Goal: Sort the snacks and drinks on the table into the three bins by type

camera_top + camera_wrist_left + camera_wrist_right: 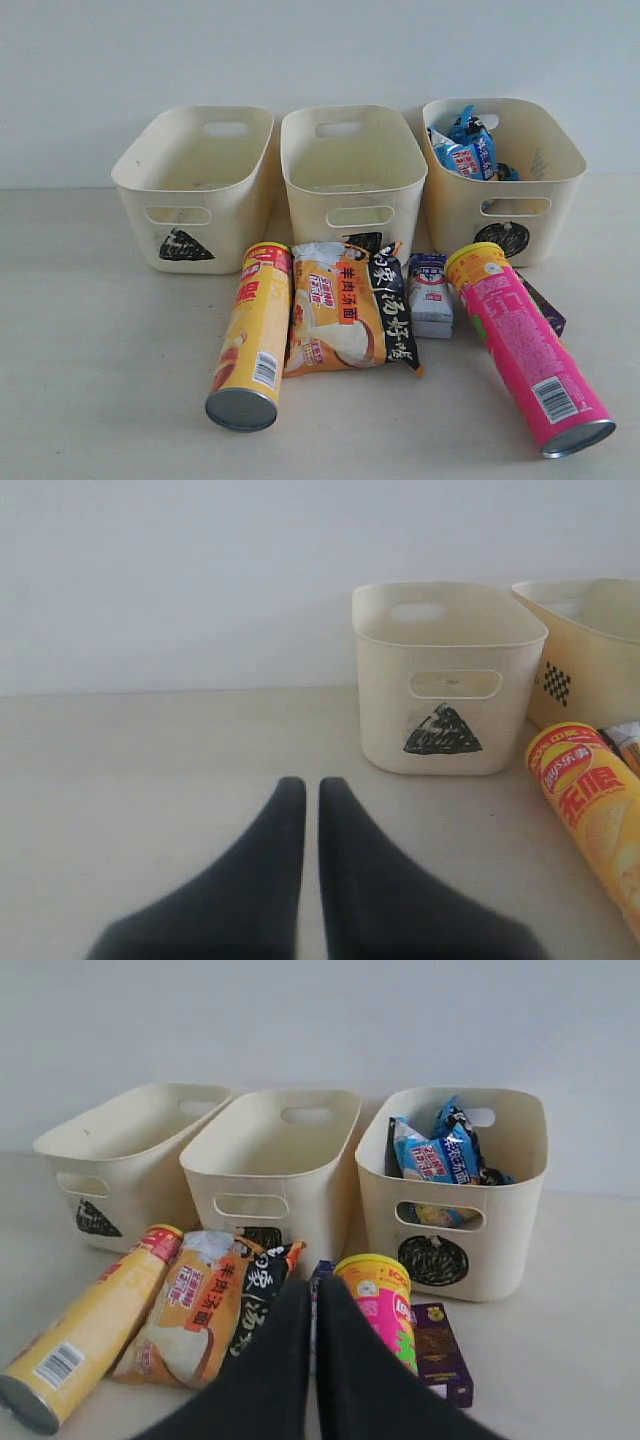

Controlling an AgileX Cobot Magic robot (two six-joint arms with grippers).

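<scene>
At the back of the table [100, 350], in a row with scribbled marks facing forward, presumably so that each type has a readable home: triangle bin [240, 200], square bin [310, 210], circle bin [460, 215]. In the circle bin, poking above the rim: blue noodle packet [470, 150], which probably makes that bin the one for noodles. Nothing visible in the other two.

In front of the bins, bunched close together:
- yellow chip can [250, 335] on its side, metal base toward the exterior camera
- touching it and lying flat, orange-black noodle packet [345, 315]
- just beside that, white-blue carton [430, 295]
- pink chip can [525, 345], also on its side
- purple carton [545, 310], tucked behind the pink can and partly hidden

Laid down, probably, to offer the can bodies across the jaws, though free to roll that way.

Left gripper [312, 785]: fingers together, clamped on nothing, well above bare table short of the triangle bin. Right gripper [313, 1285]: likewise closed and empty, pointed at the gap between the orange-black packet and the pink can.

Five items left to sort. Likely next: spreading the fingers before any pick.
</scene>
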